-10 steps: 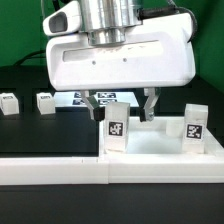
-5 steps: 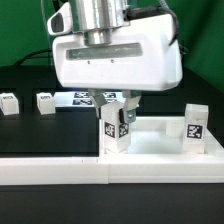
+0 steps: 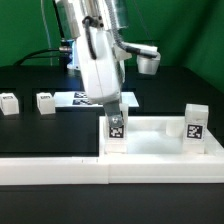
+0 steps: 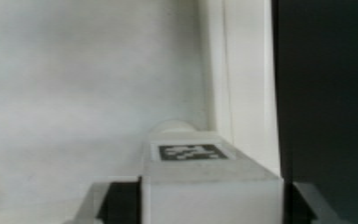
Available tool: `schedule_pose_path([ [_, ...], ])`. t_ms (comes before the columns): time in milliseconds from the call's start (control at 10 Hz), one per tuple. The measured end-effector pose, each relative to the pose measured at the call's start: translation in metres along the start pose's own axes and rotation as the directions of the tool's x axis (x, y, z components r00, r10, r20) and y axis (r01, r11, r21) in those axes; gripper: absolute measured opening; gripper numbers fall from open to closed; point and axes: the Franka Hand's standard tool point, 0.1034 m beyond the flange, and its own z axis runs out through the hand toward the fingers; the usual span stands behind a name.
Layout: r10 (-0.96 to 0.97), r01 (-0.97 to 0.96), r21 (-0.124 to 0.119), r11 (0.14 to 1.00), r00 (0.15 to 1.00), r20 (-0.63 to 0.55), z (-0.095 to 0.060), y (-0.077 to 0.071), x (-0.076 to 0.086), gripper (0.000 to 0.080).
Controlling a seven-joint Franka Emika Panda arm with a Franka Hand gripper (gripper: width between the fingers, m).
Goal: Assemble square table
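Black table (image 3: 40, 135) carries the white square top (image 3: 155, 148), rim up to take legs. At its corner on the exterior view's left, the hand (image 3: 113, 108) seems clamped on an upright leg (image 3: 116, 130), probably seating it. A second leg (image 3: 194, 125) stands at its corner on that view's right; spare legs (image 3: 45, 101) wait well off it. Tags (image 4: 190, 152) show patterns only, nothing readable.

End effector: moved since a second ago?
Yes: the end effector turned edge-on above the gripped leg, its body drawing away from the leg at the exterior view's right.
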Motion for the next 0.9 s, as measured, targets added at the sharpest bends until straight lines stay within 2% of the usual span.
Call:
schedule_pose_path([
  [100, 0.044, -0.044, -0.001, 0.999, 0.999, 0.0, 0.0007, 0.0008, -0.0012, 0.0301],
  [300, -0.006, 0.006, -0.005, 1.0, 1.0, 0.001, 0.0007, 0.0015, -0.0012, 0.0298],
  [400, -0.146, 0.145, -0.03, 0.989, 0.989, -0.015, 0.0, 0.0027, -0.0023, 0.0298],
  [500, -0.273, 0.272, -0.043, 0.961, 0.962, -0.02, -0.0011, 0.0022, -0.003, 0.0298],
  [600, -0.487, 0.485, -0.083, 0.871, 0.874, -0.002, -0.0019, 0.0041, -0.0035, 0.0488],
  [700, -0.496, 0.495, -0.076, 0.866, 0.868, -0.005, -0.0023, 0.002, -0.0033, 0.0595],
  [800, -0.573, 0.571, -0.078, 0.817, 0.82, -0.001, -0.0023, 0.0021, -0.0028, 0.0595],
  [900, -0.638, 0.636, -0.078, 0.768, 0.77, 0.006, -0.0023, 0.0021, -0.0027, 0.0638],
])
